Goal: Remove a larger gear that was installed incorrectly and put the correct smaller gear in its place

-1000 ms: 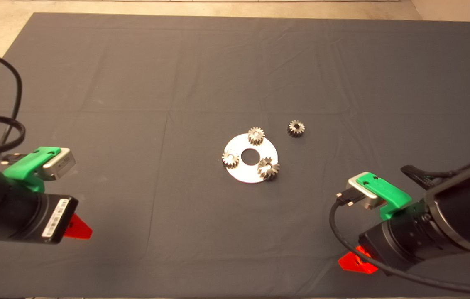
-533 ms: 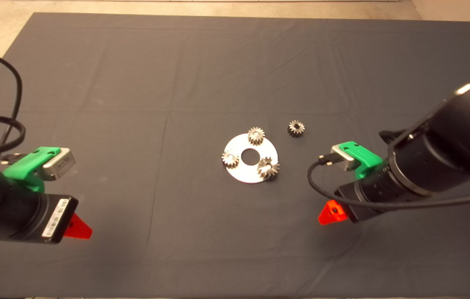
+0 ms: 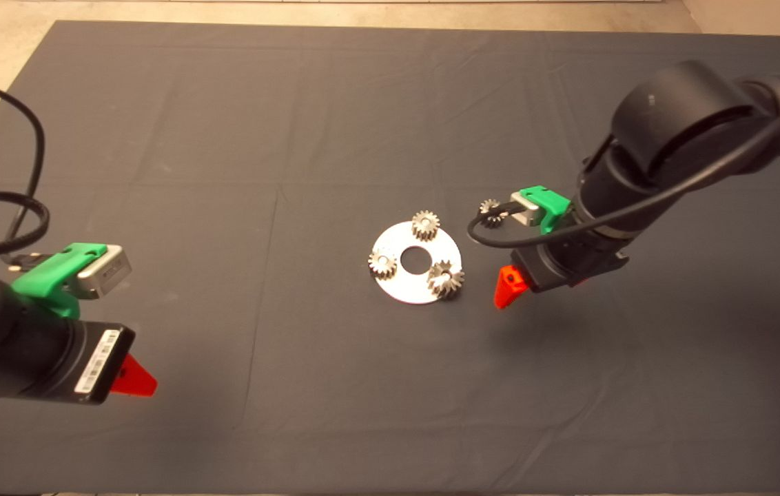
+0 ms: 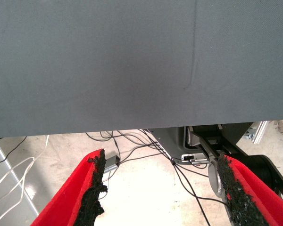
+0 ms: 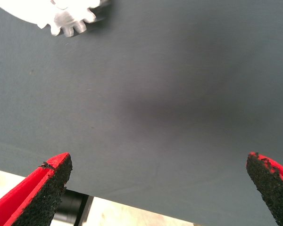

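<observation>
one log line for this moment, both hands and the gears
right hand: open, beside larger gear | left hand: open, parked lower left | larger gear: on disc | smaller gear: on mat

Dark mat, round steel plate with centre hole, two small gears on it

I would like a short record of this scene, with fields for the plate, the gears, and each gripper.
plate: round silver plate with a centre hole, lying on the dark mat
gears on plate: three at its rim; two small gears and the larger gear with slanted teeth
loose gear: the smaller gear on the mat beside the plate, partly hidden by the right arm's cable
right gripper: open, empty, over the mat near the larger gear
left gripper: open, empty, parked at the mat's lower left edge
</observation>
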Available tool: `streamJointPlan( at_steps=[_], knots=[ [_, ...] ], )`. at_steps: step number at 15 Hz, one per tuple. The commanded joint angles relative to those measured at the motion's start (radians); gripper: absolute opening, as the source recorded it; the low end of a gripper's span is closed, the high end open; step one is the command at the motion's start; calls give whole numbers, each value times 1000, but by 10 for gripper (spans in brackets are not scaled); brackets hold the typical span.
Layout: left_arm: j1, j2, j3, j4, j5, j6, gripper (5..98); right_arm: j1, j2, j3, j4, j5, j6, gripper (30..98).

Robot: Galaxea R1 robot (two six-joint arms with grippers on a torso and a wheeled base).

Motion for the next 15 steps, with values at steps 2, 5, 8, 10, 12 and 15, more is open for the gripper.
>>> streamJointPlan(
  at_steps=[2,5,8,10,12,15],
  knots=[
    [-15,8,-7,-12,133,-4,592,-75,127,-218,-87,-125,-142,979],
    [-17,9,-8,-12,133,-3,592,-75,156,-262,-111,-125,-153,979],
    [-17,11,-8,-12,133,-4,592,-109,164,-274,-116,-125,-165,979],
    [-17,17,-10,-12,133,-4,592,-111,165,-274,-116,-125,-165,979],
    [-17,26,-11,-12,133,-4,592,-111,180,-275,-116,-125,-165,979],
    [-17,29,-10,-12,133,-4,592,-123,215,-300,-116,-125,-165,979]
  ],
)
